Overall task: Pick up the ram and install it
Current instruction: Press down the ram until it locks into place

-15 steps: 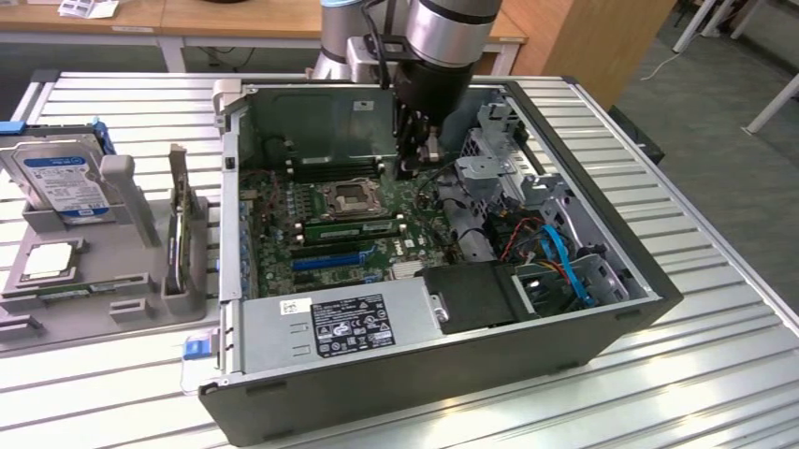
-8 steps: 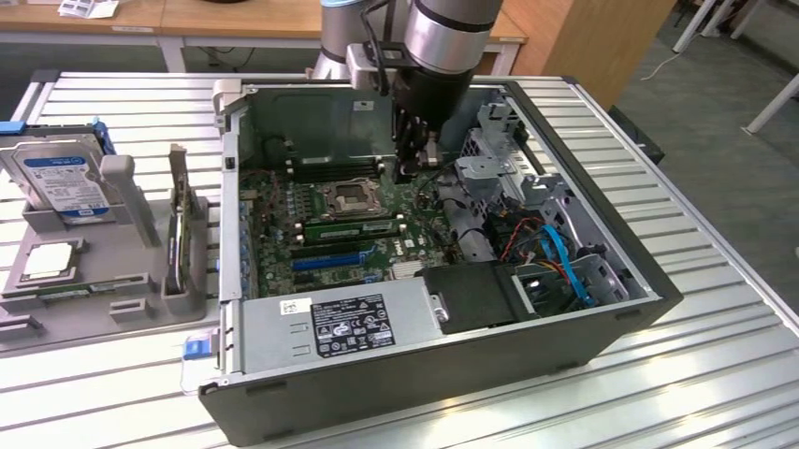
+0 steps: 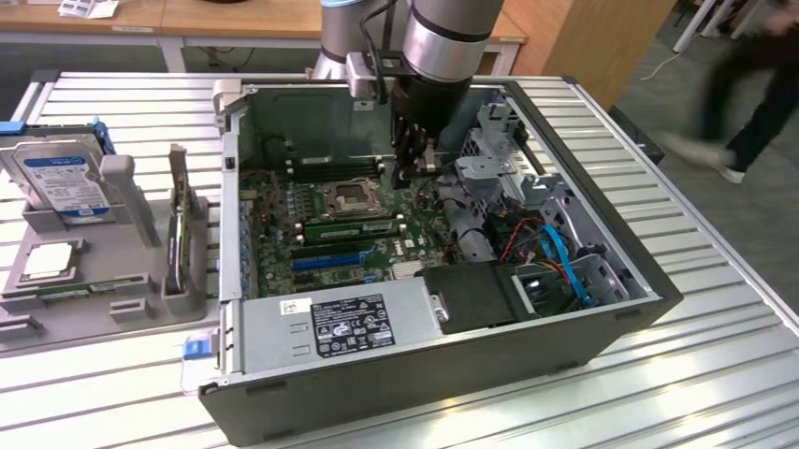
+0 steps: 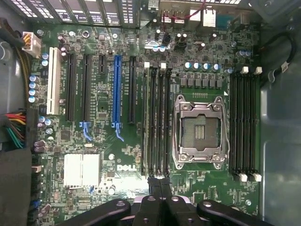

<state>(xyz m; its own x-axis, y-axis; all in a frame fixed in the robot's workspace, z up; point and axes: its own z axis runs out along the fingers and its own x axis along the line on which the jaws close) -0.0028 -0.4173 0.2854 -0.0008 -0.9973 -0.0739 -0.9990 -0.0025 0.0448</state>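
**Worktop** (image 3: 699, 309): ribbed silver metal slats were recorded.

**Case** (image 3: 413, 402): a dark grey steel box was found lying on its side on the worktop with the cover off.

**Motherboard** (image 4: 127, 150): a green printed board was noted, studded with round capacitors. "DELL" was read in white beside the slots.
- Socket (image 4: 198, 127): a square bright-metal frame was seen, with its pin field left bare.
- Card slots: long black plastic ones were listed, along with one blue (image 4: 116, 89) and one white (image 4: 52, 80).
- Heatsink (image 4: 82, 169): a pale finned block was seen.

**Ram** (image 3: 354, 227): a long, thin green stick was found lying along the black slot bank beside the socket, between the socket and the blue slot. Whether it was fully seated could not be told.

**Pincer** (image 4: 160, 186): black metal fingers were seen pressed together with nothing between them. They were poised at the end of that slot bank. Contact with the ram could not be judged.

**Arm** (image 3: 440, 42): a brushed silver cylinder was seen standing upright over the case.

**Power supply** (image 3: 337, 323): a grey sheet-metal box was noted with a black-and-white label. Its print was too small to read.

**Cables** (image 3: 564, 257): blue and red leads were seen bundled at the exterior view's right of the board.

**Tray** (image 3: 75, 281): a grey moulded plastic tray was found at the exterior view's left of the case.

**Hard drive** (image 3: 60, 178): a silver unit with a blue-and-white label was seen propped in the tray. The label text was not legible.

**Person** (image 3: 749, 84): a blurred figure in dark clothing was noted on the floor beyond the worktop.
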